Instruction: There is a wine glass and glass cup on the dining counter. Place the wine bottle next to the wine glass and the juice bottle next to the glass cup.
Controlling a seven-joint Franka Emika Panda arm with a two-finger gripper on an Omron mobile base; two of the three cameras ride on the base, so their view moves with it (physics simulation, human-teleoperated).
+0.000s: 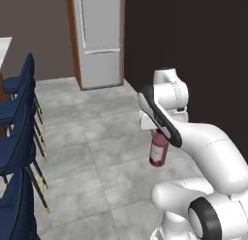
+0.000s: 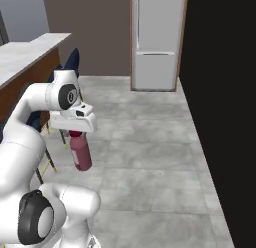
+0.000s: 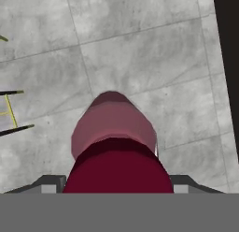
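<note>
My gripper (image 1: 157,133) is shut on the dark red cap of the juice bottle (image 1: 159,152), a plump bottle of pink-magenta liquid. The bottle hangs upright over the grey tiled floor, seen from the other side as the juice bottle (image 2: 81,153) under the gripper (image 2: 75,134). Looking down along the hand, the juice bottle (image 3: 112,128) has its cap between my fingers (image 3: 49,185). A stretch of the dining counter (image 2: 30,52), marble on top with wood sides, lies far to the left. The wine glass, glass cup and wine bottle are out of view.
Blue chairs (image 1: 19,137) with thin dark legs line the left, along the counter's side. A tall grey fridge (image 2: 155,39) stands ahead against the far wall. A dark wall (image 2: 220,117) runs down the right. Open tiled floor (image 1: 97,137) lies between.
</note>
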